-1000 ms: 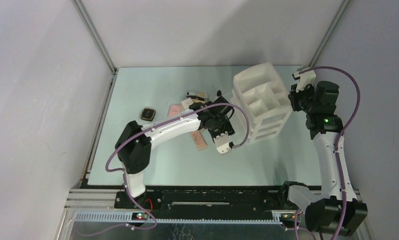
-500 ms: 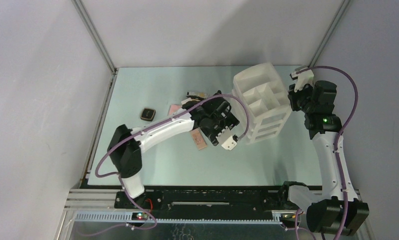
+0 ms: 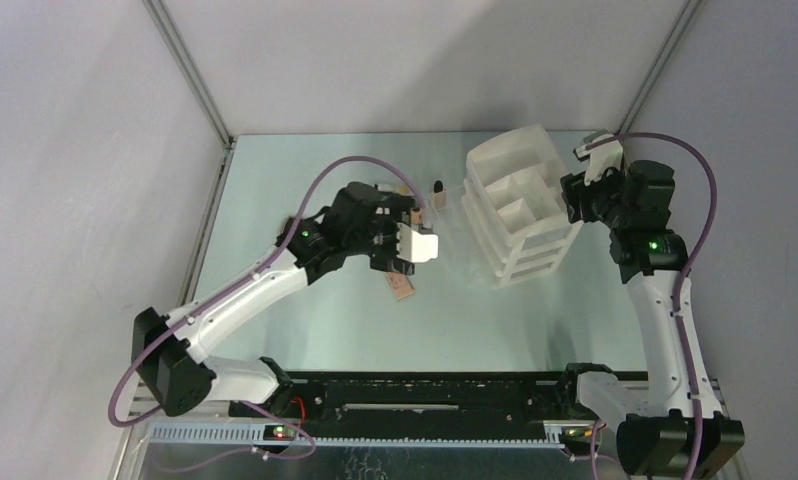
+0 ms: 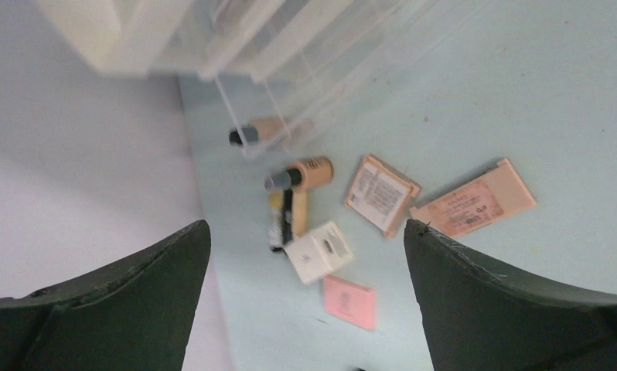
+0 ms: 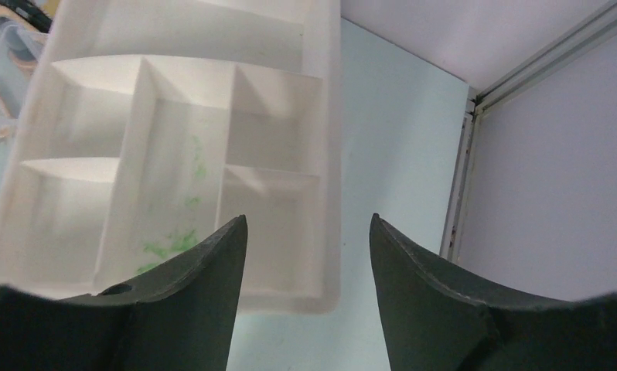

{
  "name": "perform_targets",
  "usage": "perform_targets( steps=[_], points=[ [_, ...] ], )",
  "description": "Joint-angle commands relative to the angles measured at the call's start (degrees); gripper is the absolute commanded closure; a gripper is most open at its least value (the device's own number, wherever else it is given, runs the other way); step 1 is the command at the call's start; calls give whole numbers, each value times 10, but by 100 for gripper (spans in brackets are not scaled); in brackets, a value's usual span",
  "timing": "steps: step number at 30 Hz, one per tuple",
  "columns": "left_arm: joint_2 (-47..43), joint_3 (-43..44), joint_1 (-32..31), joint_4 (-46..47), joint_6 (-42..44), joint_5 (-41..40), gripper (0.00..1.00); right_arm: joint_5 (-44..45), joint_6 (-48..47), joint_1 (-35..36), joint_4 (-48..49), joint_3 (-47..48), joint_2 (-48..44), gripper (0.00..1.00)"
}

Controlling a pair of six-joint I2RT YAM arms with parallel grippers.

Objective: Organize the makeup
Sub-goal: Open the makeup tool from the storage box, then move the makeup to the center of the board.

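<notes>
One white box (image 4: 318, 253), beneath spread left gripper (image 4: 304, 225), well apart

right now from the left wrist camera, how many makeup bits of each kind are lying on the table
bottles: 2
flat palettes: 3
white box: 1
black and yellow tube: 1
total: 7

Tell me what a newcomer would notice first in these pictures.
The tall white drawer organizer at the far right of the table draws the eye first, with the open right gripper hovering over its top compartments. To its left lies scattered makeup, beige bottles, flat palettes and a small white box, under the open left gripper.
</notes>
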Motion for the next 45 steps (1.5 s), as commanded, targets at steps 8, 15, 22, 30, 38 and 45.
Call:
perform_targets(
  steps=[8, 15, 22, 30, 38, 45],
  points=[
    [-8, -88, 123, 142, -358, -66, 0, -97, 26, 10, -47, 7, -89, 26],
    [71, -42, 179, 143, -442, -39, 0, -108, 30, 11, -23, -42, -111, 25],
    [131, 6, 182, 163, -473, -27, 0, -90, 21, 6, -1, -87, -136, 25],
    [197, 75, 182, 177, -484, 36, 1, -116, 32, -25, 1, -92, -148, 25],
    [229, 118, 182, 174, -477, 20, 7, -125, 38, -26, 7, -95, -160, 25],
    [252, 142, 195, 165, -485, 25, 14, -131, 39, -28, 6, -95, -169, 25]
  ],
)
